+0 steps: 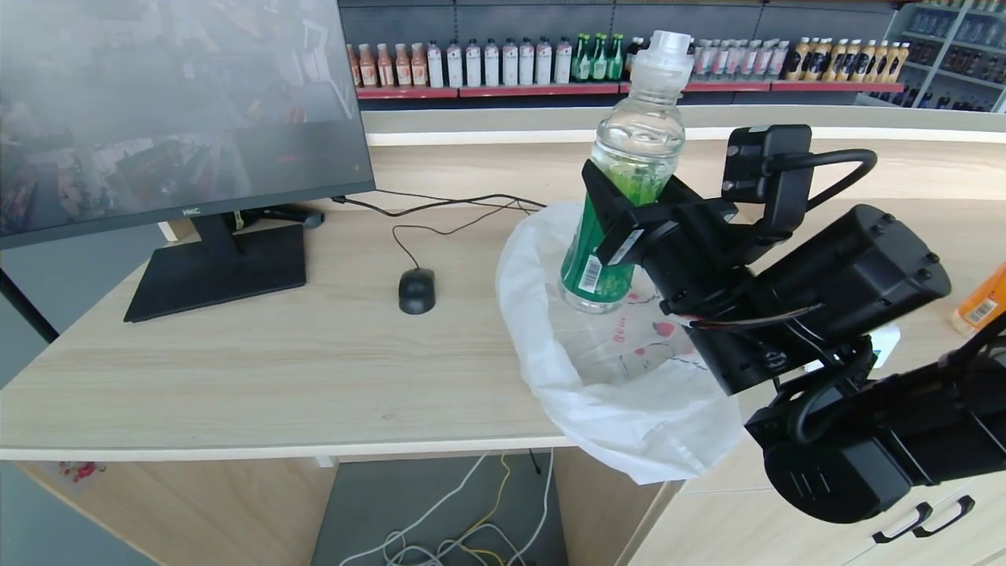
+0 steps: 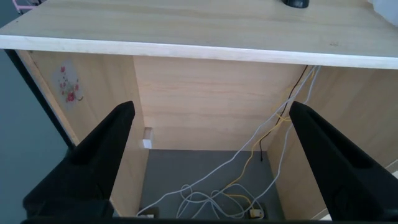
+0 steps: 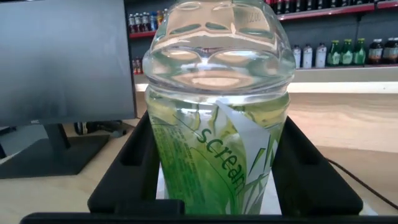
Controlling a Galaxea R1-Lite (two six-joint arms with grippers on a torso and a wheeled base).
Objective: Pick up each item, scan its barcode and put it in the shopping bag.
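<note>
Room to pass lies between mouse (image 1: pixel 416 290) and shopping bag (image 1: pixel 536 339); the monitor (image 1: pixel 173 110) blocks the left side.

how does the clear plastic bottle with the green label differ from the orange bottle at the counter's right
The clear green-labelled bottle is clamped roughly upright in the right gripper over the white shopping bag; the orange bottle rests ungripped on the wooden counter. The clear bottle shows whole, pale cap up; the orange bottle is cut off by the frame. Both carry white barcode labels.
</note>
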